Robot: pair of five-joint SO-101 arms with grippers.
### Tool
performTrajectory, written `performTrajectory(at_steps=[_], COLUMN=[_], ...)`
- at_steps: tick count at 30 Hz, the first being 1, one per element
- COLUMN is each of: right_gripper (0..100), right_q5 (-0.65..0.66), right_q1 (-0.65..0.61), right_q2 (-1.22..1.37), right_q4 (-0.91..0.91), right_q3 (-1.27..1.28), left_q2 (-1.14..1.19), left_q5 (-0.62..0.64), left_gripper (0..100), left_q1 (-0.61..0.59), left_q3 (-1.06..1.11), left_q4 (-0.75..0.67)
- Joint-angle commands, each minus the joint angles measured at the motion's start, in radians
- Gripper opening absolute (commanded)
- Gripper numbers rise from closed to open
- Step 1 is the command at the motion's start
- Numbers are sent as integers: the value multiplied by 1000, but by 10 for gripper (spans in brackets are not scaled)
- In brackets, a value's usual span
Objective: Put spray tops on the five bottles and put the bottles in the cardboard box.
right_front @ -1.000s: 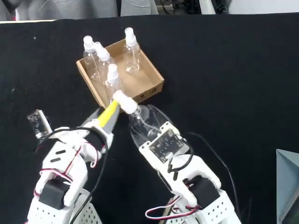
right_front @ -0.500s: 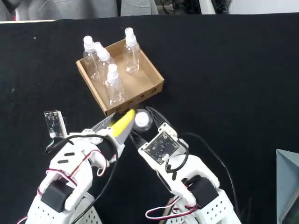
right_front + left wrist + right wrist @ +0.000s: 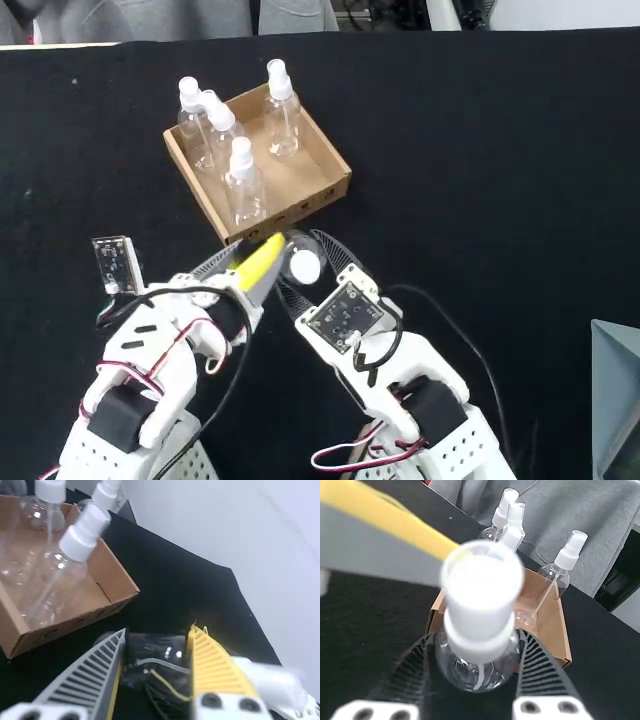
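Right end effector (image 3: 303, 268) clamped on fifth bottle (image 3: 475, 672), spray top (image 3: 480, 587) fitted, just near of cardboard box (image 3: 300, 205). Left end effector (image 3: 157, 632) parted, empty, beside top. Lift over near wall; lower upright into free near-right corner, clear of four boxed bottles (image 3: 245, 190).

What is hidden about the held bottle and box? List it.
High view: held bottle body, under its spray top and the right gripper.
Left wrist view: spray top, partly behind the left gripper's yellow finger.
Right wrist view: cardboard box near wall, behind the bottle.

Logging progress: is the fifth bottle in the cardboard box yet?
Out. The right gripper holds the fifth bottle, spray top on, just outside the cardboard box.
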Motion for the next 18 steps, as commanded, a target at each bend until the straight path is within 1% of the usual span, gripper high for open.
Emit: performTrajectory(at_steps=[1, 13, 17, 18], right_gripper=[92, 92, 92, 92], right_q5=[9, 9, 3, 3], right_q1=[-21, -20, 26, 38], right_q2=[-96, -93, -94, -96], right_q4=[3, 2, -6, -6], right_q3=[-12, -12, -12, -13], left_q2=[-9, -9, -9, -9], left_q5=[-11, -18, -23, -44], left_gripper=[184, 184, 184, 184], left_q1=[-76, -249, -308, -318], left_q3=[-61, -45, -22, -16], left_q4=[-8, -8, -18, -18])
